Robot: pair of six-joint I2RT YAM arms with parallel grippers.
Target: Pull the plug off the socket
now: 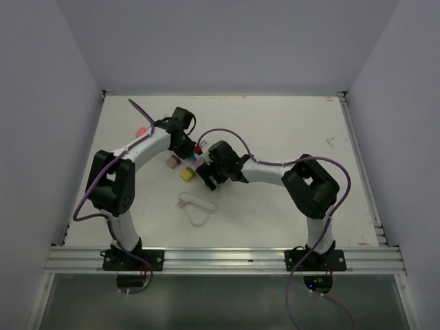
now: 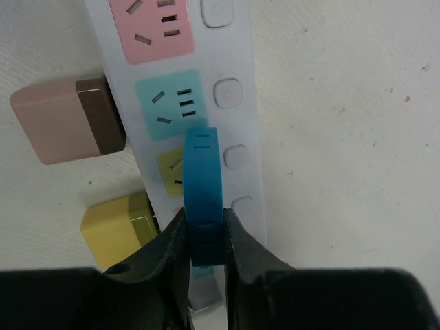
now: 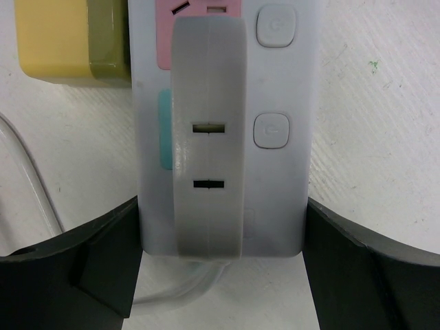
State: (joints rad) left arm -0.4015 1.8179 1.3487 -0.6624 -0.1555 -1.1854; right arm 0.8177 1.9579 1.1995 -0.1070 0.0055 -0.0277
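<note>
Overhead, the white table (image 1: 289, 124) is boxed in by pale walls on the left, far and right, with an aluminium rail (image 1: 227, 260) along its near edge and a thinner strip down its right edge. Wide bare surface lies to the right and far side of the work, and less to the left. Both arms bend inward and meet near the table's middle, slightly left. The socket (image 2: 242, 58) lies there flat, running roughly near to far. The left gripper (image 2: 205, 216) has its 2 fingers pinched tight on the blue plug (image 2: 203, 172), which stands upright out of the strip over the yellow outlet face, just near of the teal one. The right gripper (image 3: 221, 213) stands wide, its fingers (image 3: 103, 261) pressed against the 2 long sides of the socket's near end, so it clasps the strip itself. Between those fingers a grey plug (image 3: 207, 103) sits on the strip, covering part of a pink and a teal face. Against the strip's left edge butt 2 blocks, a pink one with a brown end (image 2: 55, 124) and a yellow one (image 2: 113, 234), crowding that side. The thin white cord (image 1: 196, 207) loops on the table just near of the right gripper, between the 2 arm bases.
</note>
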